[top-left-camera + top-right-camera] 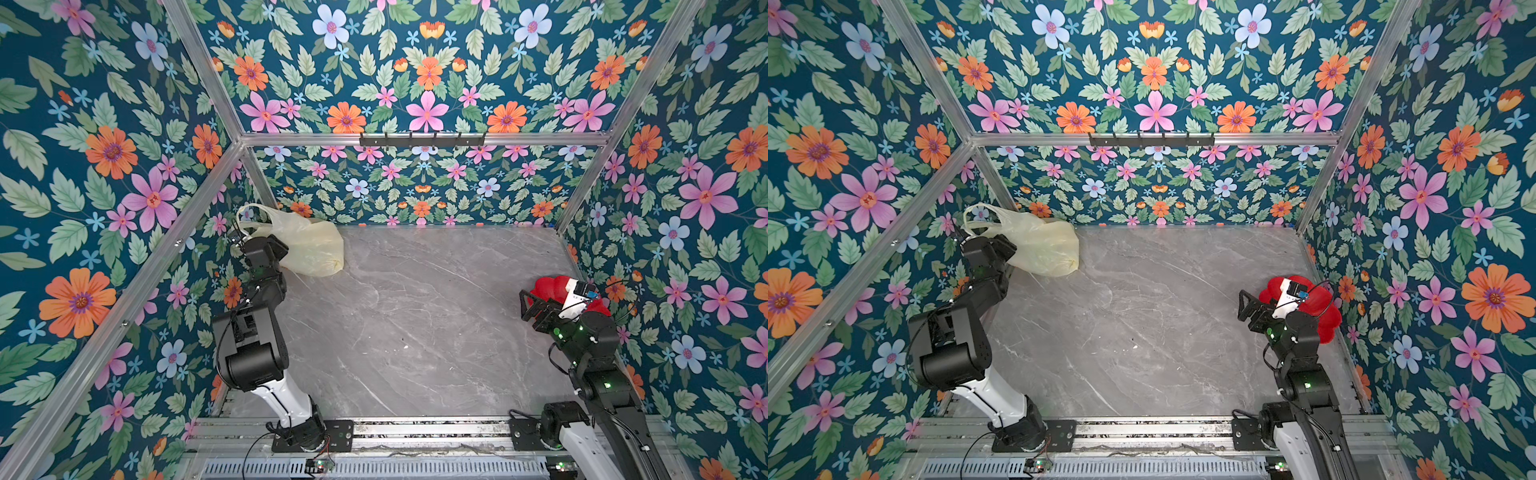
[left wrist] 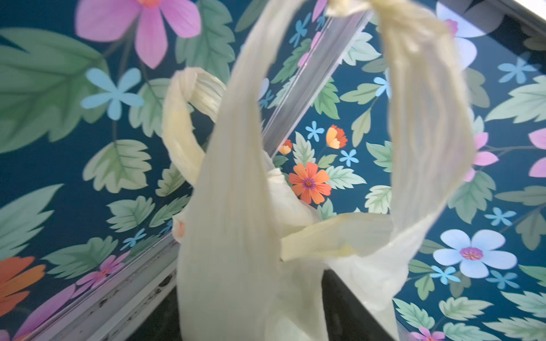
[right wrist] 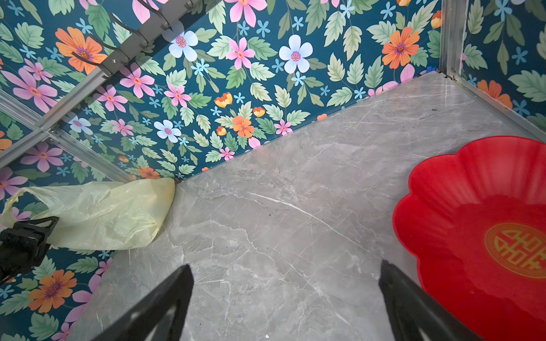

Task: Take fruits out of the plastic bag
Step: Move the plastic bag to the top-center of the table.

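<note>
Though left wrist shows two bag handles (image 2: 428, 118), top views show one.

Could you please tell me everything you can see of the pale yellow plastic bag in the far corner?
The thin, crinkly, pale yellow translucent plastic bag is upright, its bottom down at the grey marble-patterned tabletop, in the far corner on the robot's left, against the floral wall. Its two loop handles rise at the end where the left gripper meets it; whether the jaws pinch it is unclear. No contents can be made out.
</note>
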Controlling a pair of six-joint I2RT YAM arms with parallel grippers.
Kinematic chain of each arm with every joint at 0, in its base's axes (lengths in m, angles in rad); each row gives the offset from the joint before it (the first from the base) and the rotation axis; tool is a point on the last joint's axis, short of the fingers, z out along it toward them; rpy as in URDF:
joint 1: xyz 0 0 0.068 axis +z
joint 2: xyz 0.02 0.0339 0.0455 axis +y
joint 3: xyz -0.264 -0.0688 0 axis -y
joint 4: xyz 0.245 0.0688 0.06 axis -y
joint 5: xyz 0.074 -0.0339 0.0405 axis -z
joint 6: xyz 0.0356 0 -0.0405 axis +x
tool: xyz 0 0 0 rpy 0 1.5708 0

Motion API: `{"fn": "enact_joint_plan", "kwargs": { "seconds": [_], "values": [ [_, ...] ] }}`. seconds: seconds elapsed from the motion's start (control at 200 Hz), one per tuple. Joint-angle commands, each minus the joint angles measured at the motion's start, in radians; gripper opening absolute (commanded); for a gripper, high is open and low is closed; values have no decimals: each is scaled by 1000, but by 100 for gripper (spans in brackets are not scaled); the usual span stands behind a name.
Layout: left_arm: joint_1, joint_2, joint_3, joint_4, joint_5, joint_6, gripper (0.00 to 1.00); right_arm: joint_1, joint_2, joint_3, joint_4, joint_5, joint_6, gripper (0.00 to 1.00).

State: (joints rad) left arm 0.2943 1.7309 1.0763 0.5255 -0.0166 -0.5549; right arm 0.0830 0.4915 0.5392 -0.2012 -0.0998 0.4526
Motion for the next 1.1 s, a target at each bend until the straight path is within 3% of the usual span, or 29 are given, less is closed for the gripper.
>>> {"fn": "enact_joint_plan", "kwargs": {
  "seconds": [0.0, 0.1, 0.21, 0.335, 0.515, 0.8, 1.1],
  "values": [
    [0, 12, -3, 83, 84, -28, 47, 1, 2, 5, 3, 20, -1, 99],
    [1, 29, 4, 100, 152, -43, 21, 0, 7, 7, -3, 24, 2, 99],
    [-9, 27, 5, 102, 179, -56, 0, 1, 12, 11, -3, 23, 3, 99],
    [-52, -5, -12, 94, 177, -52, 0, 0, 21, 13, -7, 26, 10, 99],
    [-188, -70, -31, 52, 100, -19, 0, 0, 46, 19, -13, 29, 20, 98],
    [-508, -123, -43, -12, -102, 48, 0, 1, 66, 28, -20, 37, 29, 98],
    [-840, -91, 5, -50, -262, 92, 0, 0, 93, 27, -9, 27, 49, 97]
  ]
}}
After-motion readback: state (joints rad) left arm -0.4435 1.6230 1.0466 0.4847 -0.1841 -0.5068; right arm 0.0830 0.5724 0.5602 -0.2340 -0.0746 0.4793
